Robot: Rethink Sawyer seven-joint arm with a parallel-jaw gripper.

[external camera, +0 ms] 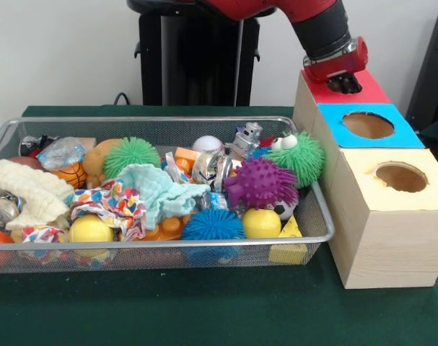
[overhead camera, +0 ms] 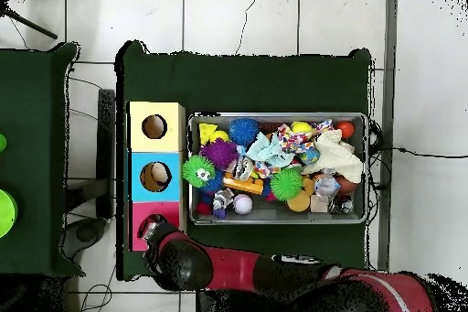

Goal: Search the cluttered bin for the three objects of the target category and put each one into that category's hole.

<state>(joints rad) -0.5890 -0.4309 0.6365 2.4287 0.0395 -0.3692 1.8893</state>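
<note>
My gripper point(external camera: 343, 82) hangs right over the hole of the red-topped box point(external camera: 366, 90), the end one in a row of three wooden boxes. From above, the gripper point(overhead camera: 157, 230) covers that hole. Nothing shows in its grasp. The wire mesh bin point(external camera: 161, 121) beside the boxes is full of toys. Among them are a purple spiky ball point(external camera: 260, 182), a blue spiky ball point(external camera: 212, 225), a green spiky ball point(external camera: 132, 153) and a green spiky ball with eyes point(external camera: 303, 157). Two yellow balls point(external camera: 90, 229) point(external camera: 261, 223) lie at the front.
The blue-topped box point(external camera: 368, 125) and the yellow-topped box point(external camera: 400, 176) have open round holes. In the bin also lie a cream cloth point(external camera: 27, 189), a mint cloth point(external camera: 157, 191), a patterned cloth point(external camera: 114, 204), a silver toy robot point(external camera: 244, 140) and a white ball point(external camera: 208, 144).
</note>
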